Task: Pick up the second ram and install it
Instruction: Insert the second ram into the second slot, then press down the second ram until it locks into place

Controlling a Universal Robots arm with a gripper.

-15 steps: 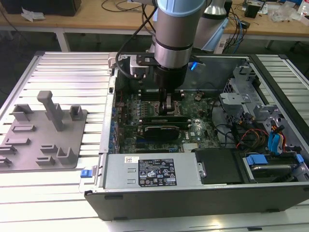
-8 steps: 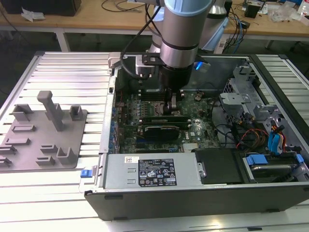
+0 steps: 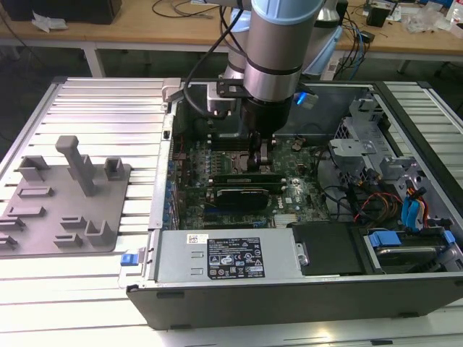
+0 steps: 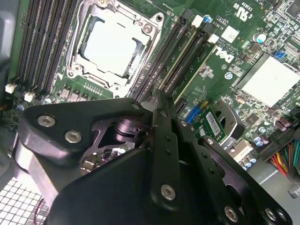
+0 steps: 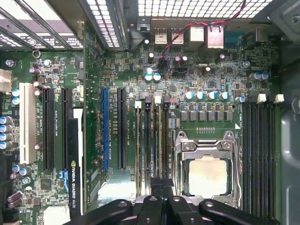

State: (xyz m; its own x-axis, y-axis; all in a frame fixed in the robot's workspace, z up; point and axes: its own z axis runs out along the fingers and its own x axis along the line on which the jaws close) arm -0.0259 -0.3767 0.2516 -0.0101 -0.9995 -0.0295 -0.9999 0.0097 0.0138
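Open computer case on the worktop; grey plastic fixture with upright post at its 9 o'clock, apart from it. End effector lowered inside the case over the motherboard's memory slots, just beside the processor socket; its fingers are shut; whether they hold something thin cannot be told. A green memory stick sits low behind the finger links in the second wrist view.

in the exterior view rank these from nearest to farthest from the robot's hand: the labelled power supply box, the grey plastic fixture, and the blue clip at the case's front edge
From the hand, over the motherboard:
1. Power supply box, at the case's front.
2. Blue clip, just outside the case, toward the exterior view's left.
3. Grey plastic fixture, on the slatted table, far left.
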